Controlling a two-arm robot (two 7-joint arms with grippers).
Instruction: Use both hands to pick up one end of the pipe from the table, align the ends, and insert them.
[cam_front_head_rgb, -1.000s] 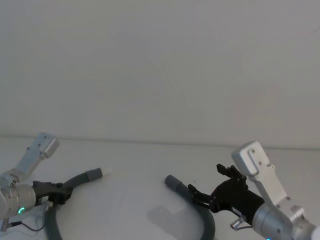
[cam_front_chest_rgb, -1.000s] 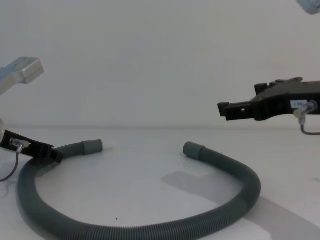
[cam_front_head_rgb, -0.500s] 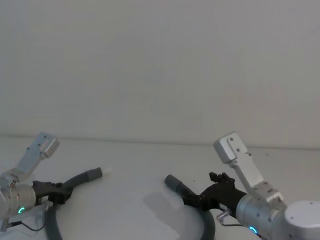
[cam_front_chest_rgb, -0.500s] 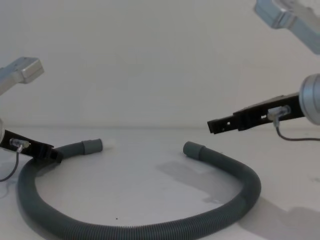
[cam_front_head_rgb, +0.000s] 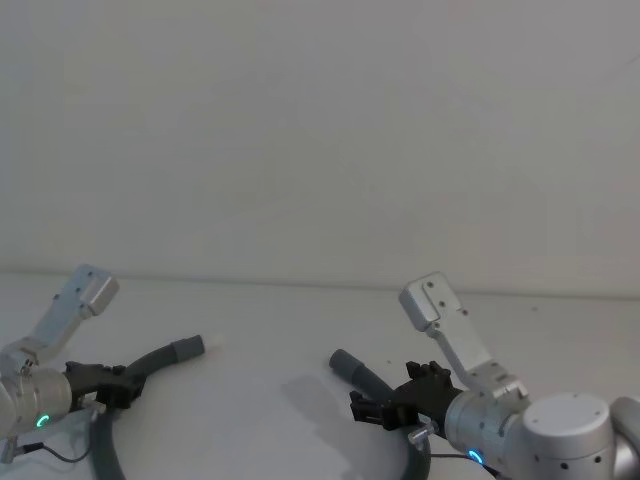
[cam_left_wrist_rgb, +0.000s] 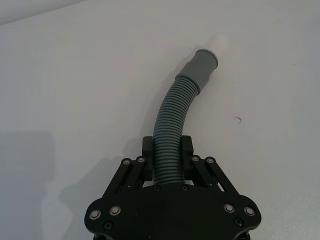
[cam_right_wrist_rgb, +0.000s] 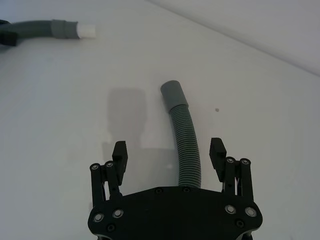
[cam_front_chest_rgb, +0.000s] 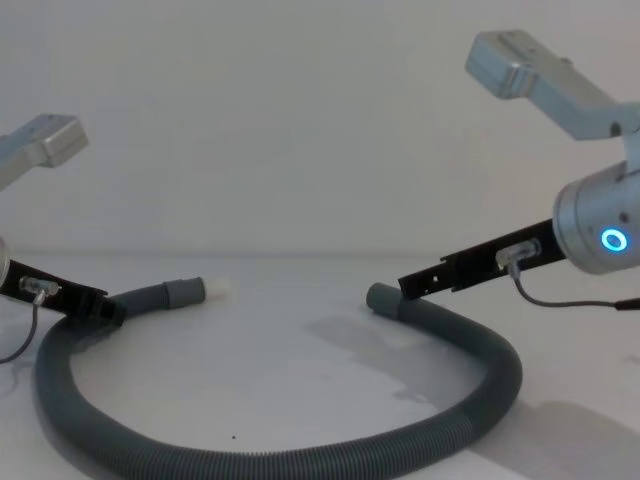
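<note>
Dropping lower now, the right tool (cam_right_wrist_rgb: 169, 150) straddles the pipe (cam_front_chest_rgb: 300, 463) behind its plain end (cam_right_wrist_rgb: 172, 92), jaws apart; left tool (cam_left_wrist_rgb: 166, 152) stays clamped on it. Grasp looks imminent.

no readable text, labels, brands, numbers or signs on anything in view.

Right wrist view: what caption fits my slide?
Open right gripper straddling the grey pipe just behind its plain cuff.

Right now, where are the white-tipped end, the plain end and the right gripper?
white-tipped end (cam_right_wrist_rgb: 70, 28): right wrist view, grey cuff behind the tip.
plain end (cam_right_wrist_rgb: 173, 95): right wrist view, smooth cuff.
right gripper (cam_right_wrist_rgb: 168, 149): right wrist view, midway between its open fingertips.
</note>
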